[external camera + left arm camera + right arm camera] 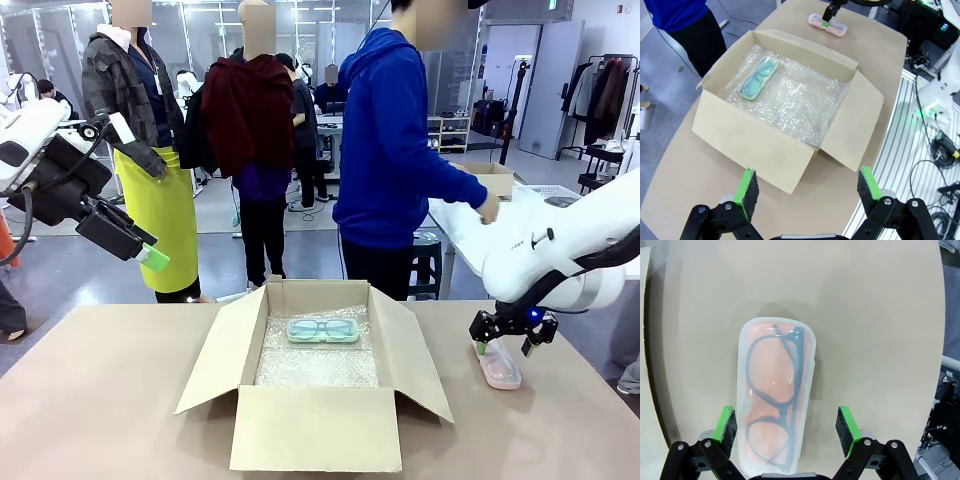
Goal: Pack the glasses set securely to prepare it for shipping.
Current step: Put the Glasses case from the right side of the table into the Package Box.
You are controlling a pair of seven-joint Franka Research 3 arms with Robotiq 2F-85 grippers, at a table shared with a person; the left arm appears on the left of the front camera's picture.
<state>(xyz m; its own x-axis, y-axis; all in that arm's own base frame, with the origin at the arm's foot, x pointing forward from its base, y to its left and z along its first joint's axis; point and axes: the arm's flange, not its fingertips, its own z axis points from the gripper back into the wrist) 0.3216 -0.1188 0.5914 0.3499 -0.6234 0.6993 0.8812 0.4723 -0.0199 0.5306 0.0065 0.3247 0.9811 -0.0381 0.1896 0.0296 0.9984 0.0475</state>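
Translucent mint case [323, 330] on crinkly bubble wrap [320, 368], right hand [505, 348] spread over rounded pink case [776, 395], left hand [804, 187] spread

1. Likely a robotics lab: white robot arms [560, 250] flank a brown worktop [100, 380].
2. Behind are a grey floor [60, 260] and what look like glass partitions [210, 35].
3. A clothes rack [605, 85] stands far right, and cables [943, 145] trail beside the worktop.

No lettering I can read; a tiny dark marking on the right arm [520, 243] is illegible.
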